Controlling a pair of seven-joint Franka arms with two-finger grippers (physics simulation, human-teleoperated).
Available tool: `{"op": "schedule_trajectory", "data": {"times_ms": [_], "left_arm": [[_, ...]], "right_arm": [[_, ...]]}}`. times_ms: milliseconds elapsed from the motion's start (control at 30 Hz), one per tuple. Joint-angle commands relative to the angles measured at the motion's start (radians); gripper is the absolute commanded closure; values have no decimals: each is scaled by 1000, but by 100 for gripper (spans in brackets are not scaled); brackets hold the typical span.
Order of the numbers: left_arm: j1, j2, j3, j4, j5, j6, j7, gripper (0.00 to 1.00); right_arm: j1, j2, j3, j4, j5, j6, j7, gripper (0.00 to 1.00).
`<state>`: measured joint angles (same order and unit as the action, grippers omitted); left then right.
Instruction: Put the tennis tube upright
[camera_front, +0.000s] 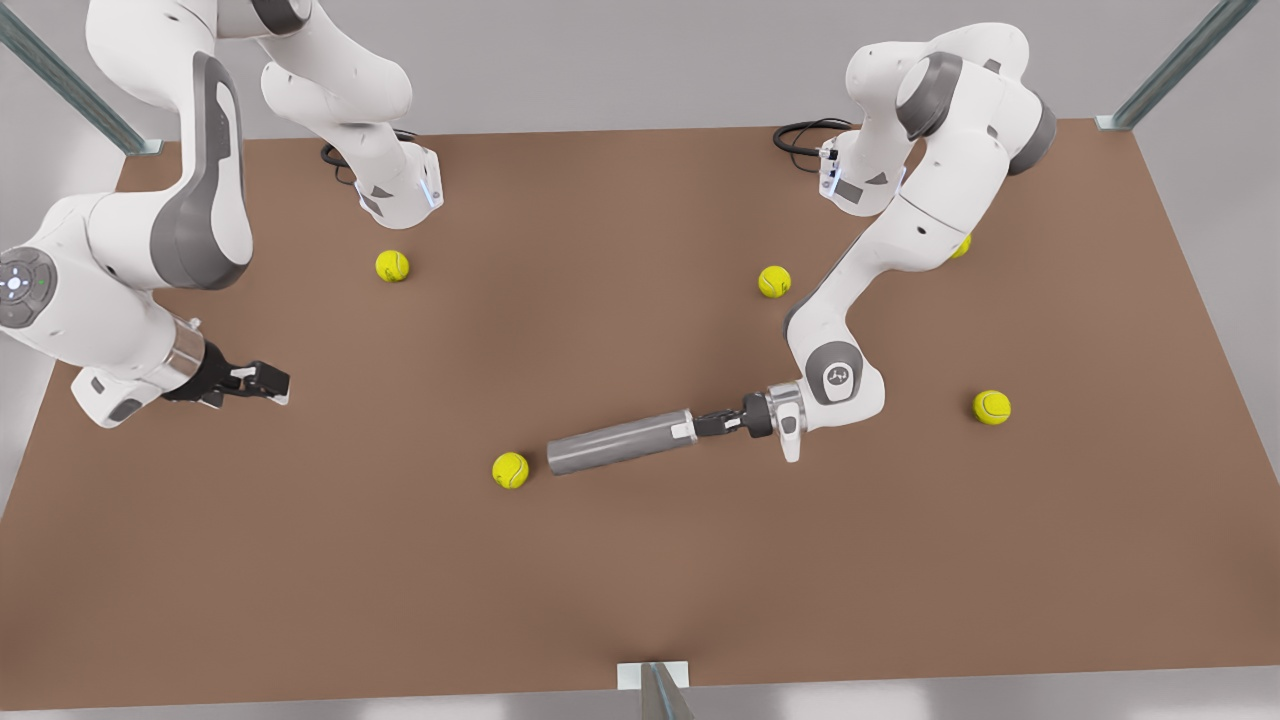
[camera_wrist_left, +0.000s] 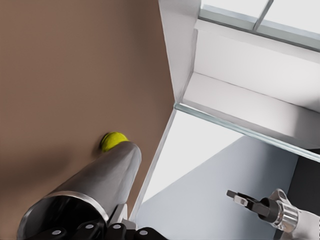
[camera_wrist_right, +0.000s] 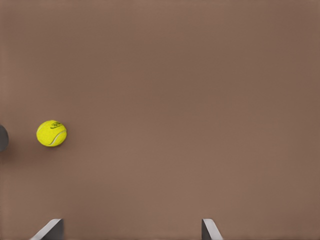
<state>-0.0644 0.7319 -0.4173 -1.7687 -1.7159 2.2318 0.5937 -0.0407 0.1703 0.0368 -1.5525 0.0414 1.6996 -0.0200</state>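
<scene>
A tennis tube (camera_front: 620, 443) is lying on its side near the middle of the brown bench (camera_front: 640, 580), somewhat toward the near edge in the front view, as the left gripper (camera_front: 700, 424) is gripping it at its lighter-rimmed end. The left wrist view is looking straight down the barrel, the claw's black fingers (camera_wrist_left: 85, 231) clamped at the silvery rim (camera_wrist_left: 65, 200), so the claw is clenched on the tube's mouth end. The tube's long axis is running nearly parallel to that near edge, its closed end pointing toward the front view's left and stopping just beside a tennis ball (camera_front: 510, 470). The right gripper (camera_front: 262, 380) is waiting near the bench's edge on the front view's left, its fingers standing apart and grasping nothing. The tube is looking stiff, smooth and probably light, likely to slip or roll under a loose pinch. Holding it at the rim should let the arm swing the closed end down as a base, though a grip so far from the middle may let it sag or twist.
</scene>
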Motion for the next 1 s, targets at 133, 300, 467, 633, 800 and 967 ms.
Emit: {"op": "schedule_trajectory", "data": {"times_ms": [133,300,467,633,800,967], "left_arm": [[1,-14,3,2,-28,-3,-32,79],[1,-48,18,-1,21,0,-89,79],[1,-72,32,-12,59,9,-109,79],[1,-100,34,-18,121,20,-163,79],[1,-129,48,-28,208,20,-218,79],[1,-157,64,-26,306,19,-291,79]], "right_arm": [[-1,0,0,0,0,0,-1,0],[-2,0,0,0,0,0,-1,0],[-2,0,0,0,-2,0,-3,0],[-2,0,0,9,-2,0,-12,0],[-1,-8,0,-14,-11,60,-11,0],[-1,-9,0,-20,-11,80,-9,0]]}}
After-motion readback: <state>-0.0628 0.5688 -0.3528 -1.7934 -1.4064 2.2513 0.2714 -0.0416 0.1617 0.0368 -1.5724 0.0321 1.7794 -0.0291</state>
